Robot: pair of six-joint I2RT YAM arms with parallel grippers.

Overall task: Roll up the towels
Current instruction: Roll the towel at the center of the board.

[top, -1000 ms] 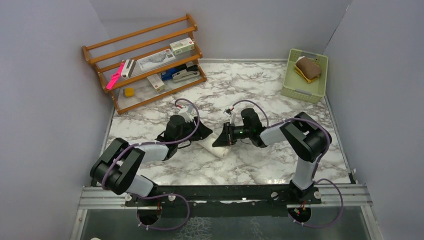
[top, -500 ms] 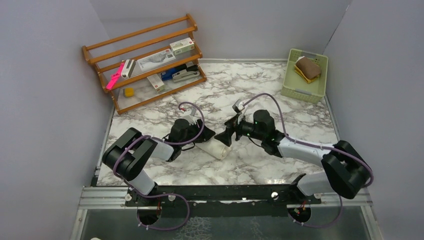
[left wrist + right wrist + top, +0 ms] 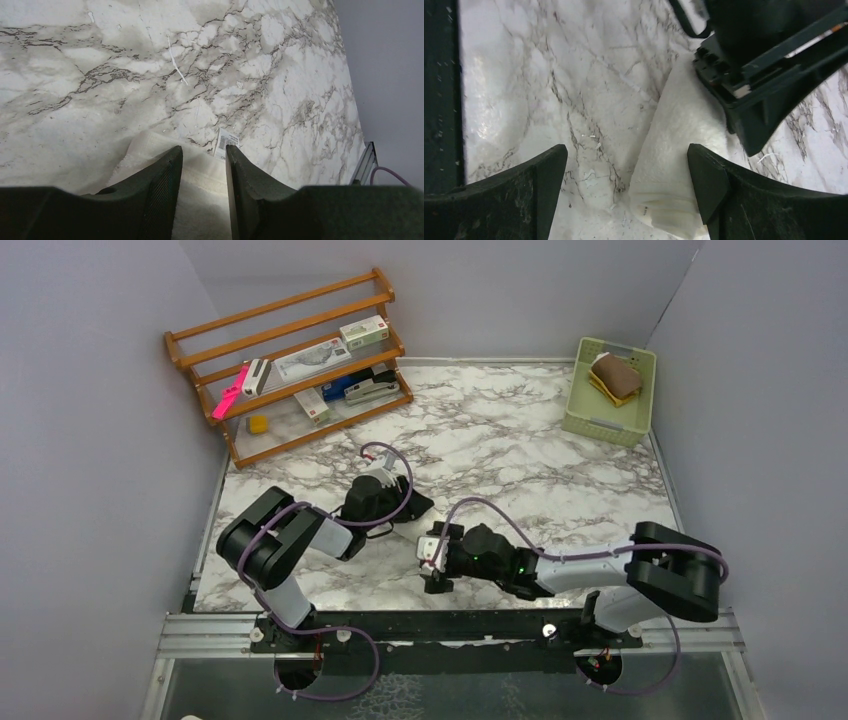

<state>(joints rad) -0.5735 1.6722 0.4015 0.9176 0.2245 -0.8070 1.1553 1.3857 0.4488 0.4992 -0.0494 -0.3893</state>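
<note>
Cream towel roll [image 3: 674, 162]; long axis left-right

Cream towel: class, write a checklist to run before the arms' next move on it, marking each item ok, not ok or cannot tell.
1. Left tool grips the cream towel: ok.
2. Right tool open, its fingers either side of the towel's end: ok.
3. Roll tight along its whole length: cannot tell, the left tool hides part.
4. Mustard towel out for rolling: not ok, it lies in the green basket.
5. Wooden rack apart from both arms: ok.
</note>
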